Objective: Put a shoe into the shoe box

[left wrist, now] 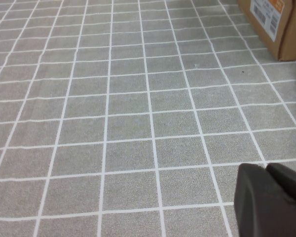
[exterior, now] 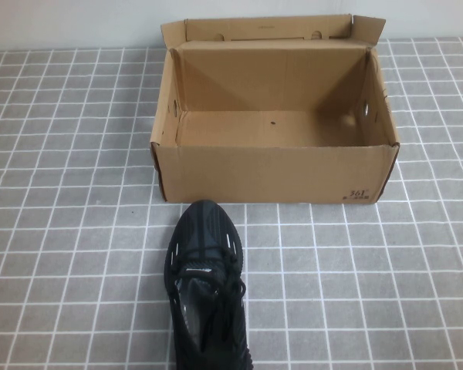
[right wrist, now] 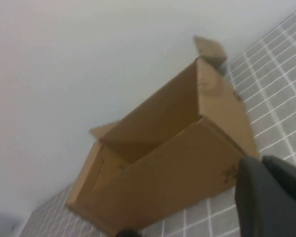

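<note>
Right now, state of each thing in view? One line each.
brown corrugated cardboard shoe box: open, flaps up, empty inside, upright on the grey tiled table.
black lace-up mesh sneaker: outside the box, on the table, toe towards the box front, ungripped.
left gripper: shut, empty, over bare table.
right gripper: shut, empty, raised near the box.

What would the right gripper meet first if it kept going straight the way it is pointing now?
Probably the shoe box: in the right wrist view the right gripper aims at the box's printed front wall, with nothing between. The fingers look closed; depth is unclear.
</note>
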Controlling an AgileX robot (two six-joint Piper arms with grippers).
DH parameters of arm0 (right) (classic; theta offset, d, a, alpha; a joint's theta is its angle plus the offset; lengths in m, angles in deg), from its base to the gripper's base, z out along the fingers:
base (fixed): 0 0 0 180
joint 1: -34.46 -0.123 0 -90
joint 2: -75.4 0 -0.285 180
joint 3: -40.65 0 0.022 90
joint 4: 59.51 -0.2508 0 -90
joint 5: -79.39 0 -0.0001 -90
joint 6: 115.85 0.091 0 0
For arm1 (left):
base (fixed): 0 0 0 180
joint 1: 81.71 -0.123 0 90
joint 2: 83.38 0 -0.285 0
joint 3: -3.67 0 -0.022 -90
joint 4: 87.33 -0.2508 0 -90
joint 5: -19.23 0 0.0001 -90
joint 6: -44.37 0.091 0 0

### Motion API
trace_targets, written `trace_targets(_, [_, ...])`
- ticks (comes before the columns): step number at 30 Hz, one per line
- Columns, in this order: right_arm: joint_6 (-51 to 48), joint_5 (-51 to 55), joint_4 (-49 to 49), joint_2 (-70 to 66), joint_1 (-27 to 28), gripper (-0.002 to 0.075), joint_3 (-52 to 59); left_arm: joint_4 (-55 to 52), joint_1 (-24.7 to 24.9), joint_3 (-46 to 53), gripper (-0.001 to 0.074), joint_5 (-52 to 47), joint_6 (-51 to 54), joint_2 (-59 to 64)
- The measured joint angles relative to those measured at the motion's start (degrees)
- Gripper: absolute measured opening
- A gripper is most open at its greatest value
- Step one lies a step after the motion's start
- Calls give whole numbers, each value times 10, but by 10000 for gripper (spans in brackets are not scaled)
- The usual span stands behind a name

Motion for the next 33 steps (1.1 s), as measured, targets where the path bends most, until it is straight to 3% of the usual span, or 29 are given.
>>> trace_targets(11, [-3, 380, 166, -308, 0, -16, -278, 0, 0, 0, -1, 0, 0, 0])
trace_targets(21, [-51, 446, 217, -561, -14, -16, -421, 0, 0, 0, -1, 0, 0, 0])
trace_targets(25, [-52, 442, 219, -633, -85, -16, -468, 0, 0, 0, -1, 0, 0, 0])
trace_targets(33, [33, 430, 314, -756, -309, -16, -566, 0, 0, 0, -1, 0, 0, 0])
